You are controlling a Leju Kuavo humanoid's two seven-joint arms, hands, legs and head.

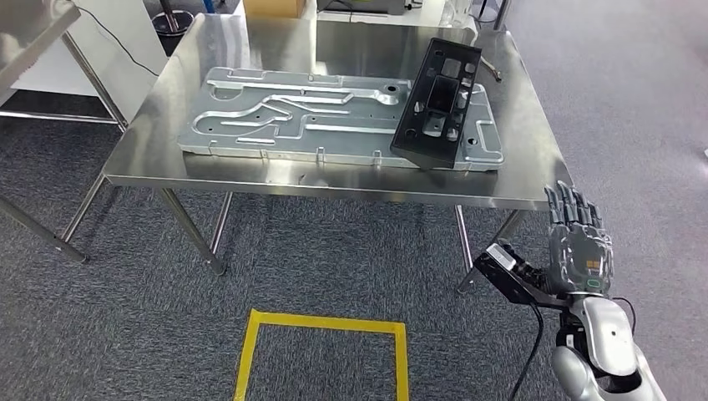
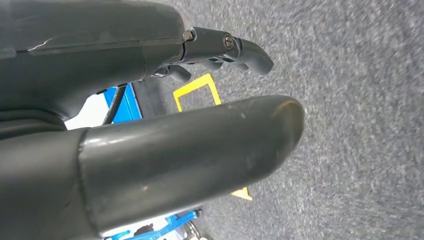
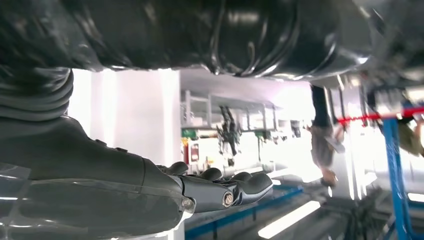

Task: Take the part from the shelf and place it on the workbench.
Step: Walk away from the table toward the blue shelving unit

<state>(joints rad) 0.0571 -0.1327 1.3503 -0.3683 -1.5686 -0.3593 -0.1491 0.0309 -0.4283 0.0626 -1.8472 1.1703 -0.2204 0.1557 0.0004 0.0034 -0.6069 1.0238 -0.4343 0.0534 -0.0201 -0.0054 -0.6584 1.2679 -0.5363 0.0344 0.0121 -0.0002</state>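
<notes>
A black plastic part [image 1: 437, 104] lies tilted on the right end of a stamped metal plate [image 1: 309, 117], which rests on the steel workbench [image 1: 159, 125]. My right hand [image 1: 578, 242] is raised in front of the bench's front right corner, fingers straight and apart, holding nothing. In the right wrist view the same hand [image 3: 220, 190] stretches out flat with nothing in it. The left wrist view shows my left hand [image 2: 220, 55] over grey carpet, its thumb [image 2: 200, 150] apart from the fingers and nothing between them.
A yellow taped square [image 1: 321, 355] marks the carpet in front of the bench. A white cabinet [image 1: 108, 33] and part of another steel table [image 1: 25, 33] stand at the far left. A cardboard box [image 1: 271, 8] sits behind the bench.
</notes>
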